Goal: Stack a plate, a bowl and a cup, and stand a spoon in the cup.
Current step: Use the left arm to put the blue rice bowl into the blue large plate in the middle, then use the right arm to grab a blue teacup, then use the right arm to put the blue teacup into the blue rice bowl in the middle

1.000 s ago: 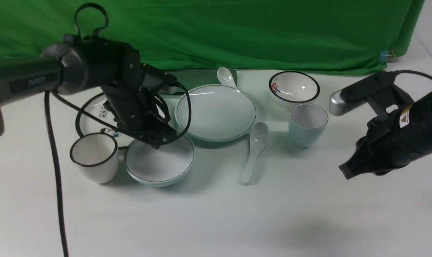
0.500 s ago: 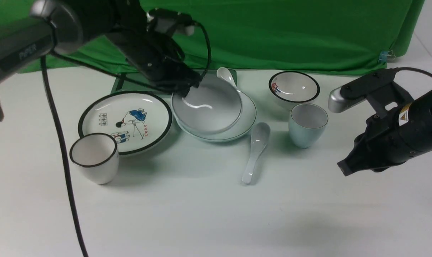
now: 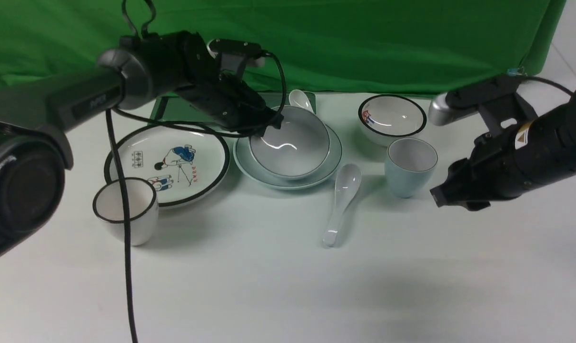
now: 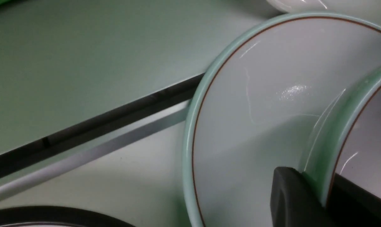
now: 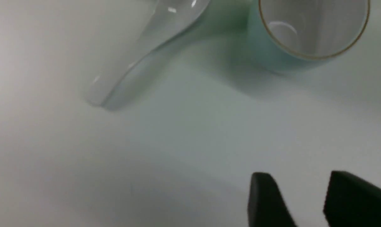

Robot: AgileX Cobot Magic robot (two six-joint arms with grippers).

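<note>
The pale blue-green bowl point(image 3: 290, 148) sits on the pale blue-green plate point(image 3: 250, 164) at the table's middle back. My left gripper point(image 3: 264, 128) is shut on the bowl's rim point(image 4: 327, 148), one finger outside and one inside; the plate point(image 4: 247, 104) shows beneath. The pale blue cup point(image 3: 410, 166) stands upright to the right, also in the right wrist view point(image 5: 304, 34). The white spoon point(image 3: 340, 202) lies between plate and cup, handle toward me, also in the right wrist view point(image 5: 140, 63). My right gripper point(image 3: 442, 196) point(image 5: 299, 201) is open and empty, just right of the cup.
A white black-rimmed cartoon plate point(image 3: 166, 162) and a white black-rimmed cup point(image 3: 125, 209) sit at the left. A white black-rimmed bowl point(image 3: 392, 118) stands behind the blue cup. A second white spoon point(image 3: 301, 101) lies behind the plate. A green cloth point(image 3: 316, 43) hangs at the back.
My left gripper carried the bowl from the table's front left up and over, and lowered it onto the plate. My right gripper has moved left and up toward the cup.
</note>
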